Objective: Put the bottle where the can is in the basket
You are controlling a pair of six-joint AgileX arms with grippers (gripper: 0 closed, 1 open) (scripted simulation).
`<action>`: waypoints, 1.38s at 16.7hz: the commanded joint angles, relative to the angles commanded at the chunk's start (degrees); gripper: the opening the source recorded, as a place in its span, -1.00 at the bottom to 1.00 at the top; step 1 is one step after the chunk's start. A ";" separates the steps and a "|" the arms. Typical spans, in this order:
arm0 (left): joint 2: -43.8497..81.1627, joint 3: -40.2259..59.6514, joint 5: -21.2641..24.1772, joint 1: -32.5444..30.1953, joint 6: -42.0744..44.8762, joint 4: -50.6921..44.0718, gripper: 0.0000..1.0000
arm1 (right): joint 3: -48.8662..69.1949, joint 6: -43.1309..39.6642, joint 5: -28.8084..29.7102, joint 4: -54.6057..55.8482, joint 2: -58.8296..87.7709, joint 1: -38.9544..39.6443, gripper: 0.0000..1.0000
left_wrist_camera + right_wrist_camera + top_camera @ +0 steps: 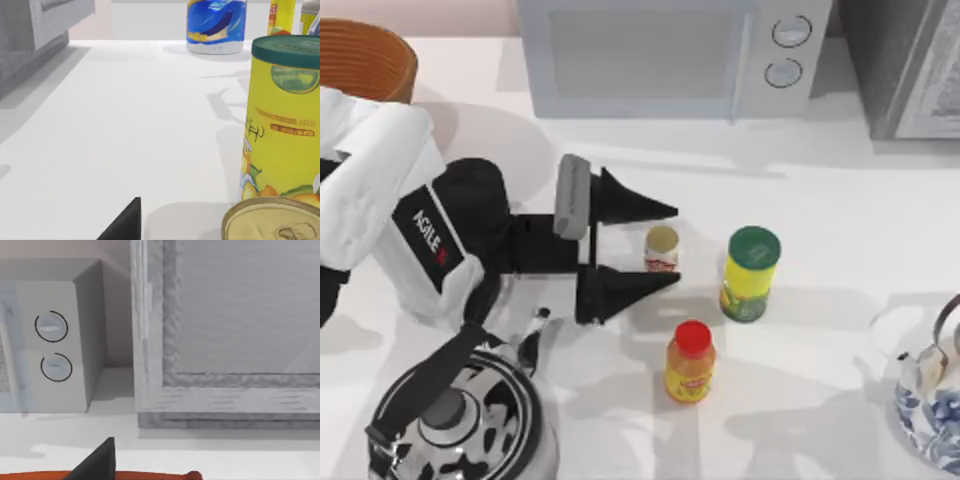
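The can (661, 248), small with a white and red label and pale top (272, 221), stands on the white table, not in the basket. My left gripper (675, 245) is open, with one black finger on each side of the can. The bottle (689, 362), yellow with a red cap, stands upright just in front and to the right of the gripper; its body (280, 17) is out of the left wrist view. The wicker basket (362, 58) sits at the back left corner, behind the left arm. My right gripper (99, 461) faces the back wall.
A tall yellow container with a green lid (751, 272) (282, 125) stands right of the can. A microwave (670, 55) is at the back. A black-and-white kettle (455, 420) sits front left, and a blue-and-white kettle (932, 400) (216, 25) front right.
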 joint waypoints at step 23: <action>-66.13 -28.21 -36.01 13.27 -0.28 -40.39 1.00 | 0.00 0.00 0.00 0.00 0.00 0.00 1.00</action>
